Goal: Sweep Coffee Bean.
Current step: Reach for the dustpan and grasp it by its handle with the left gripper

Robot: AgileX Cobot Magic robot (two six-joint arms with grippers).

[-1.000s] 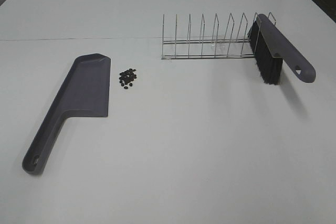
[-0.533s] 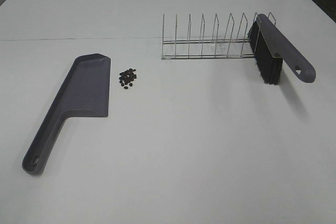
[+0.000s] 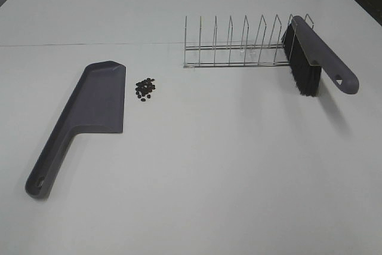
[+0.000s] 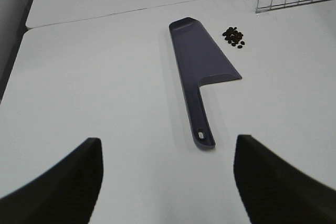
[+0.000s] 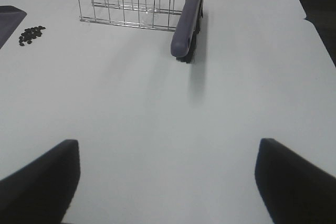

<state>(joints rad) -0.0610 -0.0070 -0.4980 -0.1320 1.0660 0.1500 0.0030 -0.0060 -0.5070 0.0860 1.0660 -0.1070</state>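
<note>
A small pile of dark coffee beans (image 3: 144,89) lies on the white table just right of the grey dustpan (image 3: 89,108), which lies flat with its handle toward the front left. A grey brush with black bristles (image 3: 313,55) leans in the right end of a wire rack (image 3: 239,49). Neither gripper shows in the exterior view. In the left wrist view, the left gripper (image 4: 168,182) is open and empty, short of the dustpan's handle (image 4: 202,64), with the beans (image 4: 233,36) beyond. In the right wrist view, the right gripper (image 5: 168,182) is open and empty, well short of the brush (image 5: 186,19).
The wire rack stands at the back, right of middle, with several upright dividers. A seam runs across the table behind the dustpan. The table's right edge drops to dark floor (image 5: 315,3). White table surface (image 3: 227,165) lies between the tools and the front.
</note>
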